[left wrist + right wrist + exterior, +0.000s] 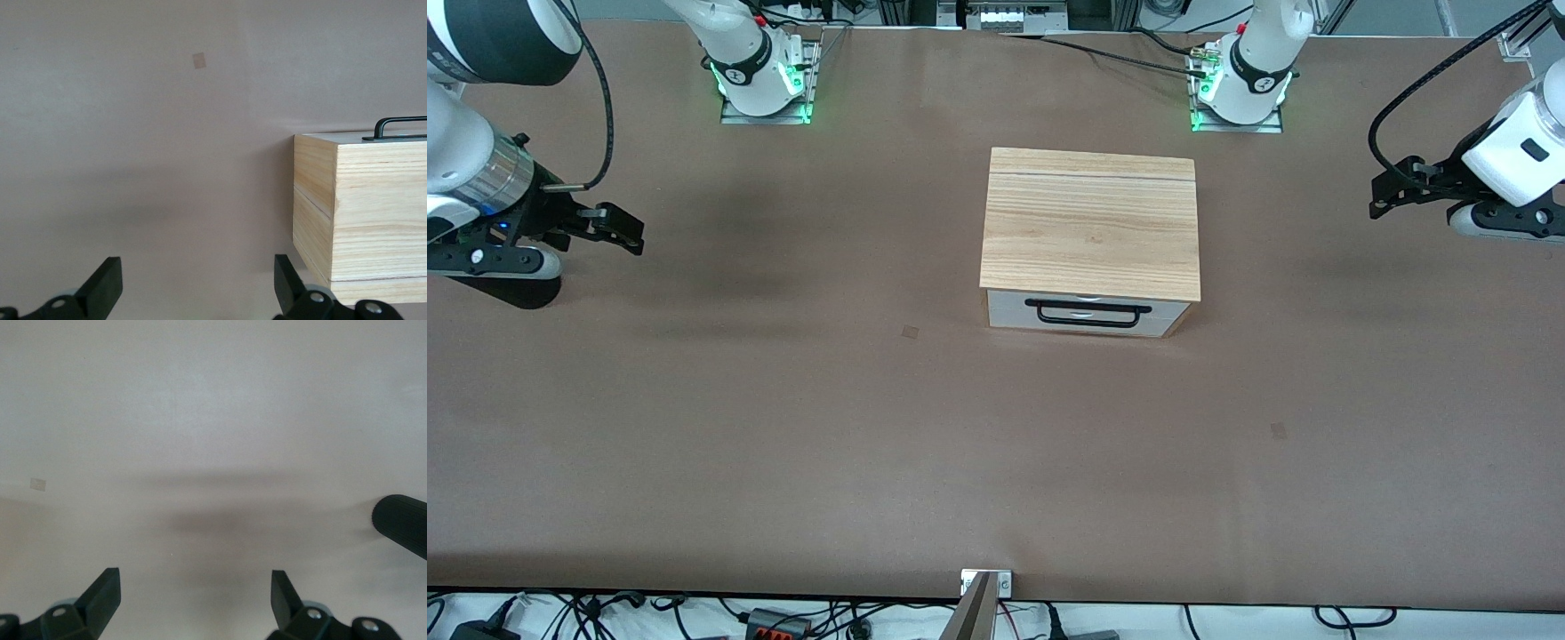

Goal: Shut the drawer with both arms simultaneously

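The light oak-grain box [1089, 222] stands mid-table. Its drawer's white front panel [1009, 311] with the black bar handle [1087, 313] faces the front camera and sits at the box's front face; no wood-brown inside shows. My left gripper [1392, 191] is open and empty, in the air over the table toward the left arm's end, apart from the box. The left wrist view shows its fingers [107, 283] spread, with the box [373, 220] and handle [400, 123] off to one side. My right gripper [618, 227] is open and empty over the right arm's end; its wrist view [195, 583] shows table with a small tape square and a dark rounded object at the edge.
The brown table carries two small tape squares [910, 332] [1278, 430]. The arm bases [763, 80] [1240, 89] stand along the edge farthest from the front camera. A dark rounded object [403, 523] shows at the edge of the right wrist view.
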`<state>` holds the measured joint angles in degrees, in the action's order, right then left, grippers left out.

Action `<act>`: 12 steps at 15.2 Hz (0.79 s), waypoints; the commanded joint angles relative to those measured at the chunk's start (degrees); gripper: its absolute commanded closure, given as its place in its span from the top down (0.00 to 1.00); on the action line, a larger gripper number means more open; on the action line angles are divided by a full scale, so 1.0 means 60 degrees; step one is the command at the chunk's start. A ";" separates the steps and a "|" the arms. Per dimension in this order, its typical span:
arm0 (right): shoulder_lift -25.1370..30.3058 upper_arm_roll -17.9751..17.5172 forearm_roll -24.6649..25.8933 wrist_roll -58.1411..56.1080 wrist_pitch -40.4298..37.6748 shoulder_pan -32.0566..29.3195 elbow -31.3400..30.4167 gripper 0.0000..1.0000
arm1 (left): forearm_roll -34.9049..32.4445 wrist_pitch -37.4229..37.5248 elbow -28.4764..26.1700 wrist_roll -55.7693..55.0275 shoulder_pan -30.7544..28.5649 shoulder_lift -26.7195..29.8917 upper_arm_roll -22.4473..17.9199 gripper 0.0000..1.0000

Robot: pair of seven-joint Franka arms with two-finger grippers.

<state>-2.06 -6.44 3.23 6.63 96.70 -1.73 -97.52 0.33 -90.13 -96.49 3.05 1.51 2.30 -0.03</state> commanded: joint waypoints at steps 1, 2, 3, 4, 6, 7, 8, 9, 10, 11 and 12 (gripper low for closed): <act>0.0490 -0.0245 0.0092 0.0140 -0.0312 -0.0137 -0.0328 1.00 | 0.0004 0.0169 0.0335 0.0092 0.0012 -0.0148 -0.0024 1.00; 0.0461 -0.0245 0.0048 0.0372 -0.0065 -0.0108 -0.0314 1.00 | 0.0004 0.0183 0.0335 0.0078 0.0012 -0.0148 -0.0024 1.00; 0.0432 -0.0245 0.0004 0.1056 0.0054 -0.0006 -0.0299 1.00 | 0.0004 0.0183 0.0335 0.0078 0.0012 -0.0148 -0.0024 1.00; 0.0388 -0.0245 -0.0011 0.1629 0.0070 0.0111 -0.0270 1.00 | 0.0004 0.0198 0.0335 0.0078 0.0012 -0.0148 -0.0024 1.00; 0.0314 -0.0216 -0.0011 0.1766 0.0172 0.0345 -0.0285 1.00 | 0.0004 0.0198 0.0335 0.0049 0.0012 -0.0148 -0.0024 1.00; 0.0314 -0.0201 -0.0054 0.1752 0.0201 0.0332 -0.0270 1.00 | 0.0004 0.0198 0.0335 0.0049 0.0012 -0.0148 -0.0009 1.00; 0.0314 -0.0143 -0.0200 0.1708 0.0187 0.0317 -0.0255 1.00 | 0.0004 0.0198 0.0335 0.0049 0.0012 -0.0148 -0.0009 1.00; 0.0329 -0.0056 -0.0303 0.1693 0.0172 0.0332 -0.0255 1.00 | 0.0004 0.0198 0.0335 0.0049 0.0012 -0.0148 -0.0009 1.00; 0.0329 -0.0040 -0.0304 0.1679 0.0143 0.0332 -0.0255 1.00 | 0.0004 0.0198 0.0350 0.0034 0.0012 -0.0148 0.0006 1.00; 0.0300 -0.0040 -0.0289 0.1678 0.0070 0.0303 -0.0212 1.00 | 0.0004 0.0198 0.0335 0.0034 0.0012 -0.0148 0.0006 1.00; 0.0242 -0.0040 -0.0289 0.1693 0.0070 0.0317 -0.0168 1.00 | 0.0004 0.0198 0.0350 0.0019 0.0027 -0.0148 0.0020 1.00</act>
<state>-0.98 -6.96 2.45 16.01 97.06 0.17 -98.15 0.33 -90.13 -96.31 3.05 1.53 2.26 -0.02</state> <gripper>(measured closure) 0.000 0.000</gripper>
